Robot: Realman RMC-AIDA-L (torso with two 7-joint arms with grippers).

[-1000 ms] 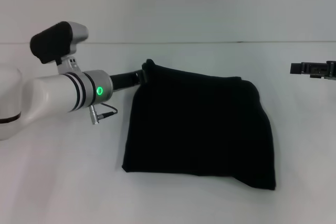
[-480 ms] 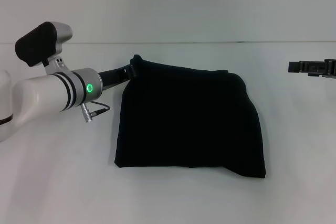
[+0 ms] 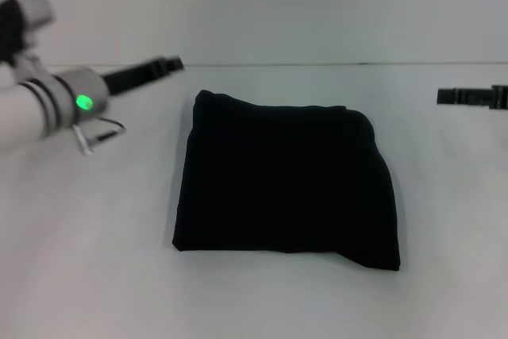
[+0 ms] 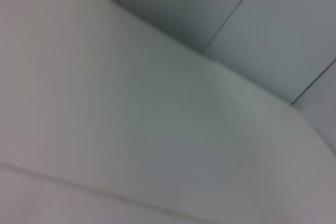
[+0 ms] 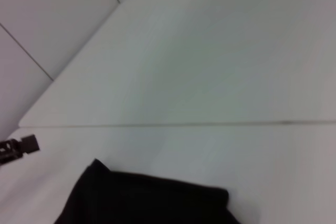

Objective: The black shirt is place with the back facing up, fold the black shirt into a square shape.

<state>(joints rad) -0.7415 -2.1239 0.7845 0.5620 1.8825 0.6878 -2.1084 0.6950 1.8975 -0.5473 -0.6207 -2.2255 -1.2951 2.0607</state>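
The black shirt (image 3: 287,180) lies folded into a rough square on the white table (image 3: 95,260), its far left corner slightly bunched. My left gripper (image 3: 168,63) hovers up and to the left of that corner, clear of the cloth and holding nothing. At the right edge of the head view my right gripper (image 3: 449,97) is parked, well away from the shirt. The right wrist view shows the shirt's far edge (image 5: 147,198) and, farther off, the left gripper (image 5: 21,147). Only bare table and wall appear in the left wrist view.
White table surface (image 3: 444,220) surrounds the shirt on all sides. A white wall (image 3: 278,5) rises behind the table's far edge.
The left gripper has let go of the shirt's far left corner and pulled back up and to the left. That corner has dropped flat; the shirt stays in place.
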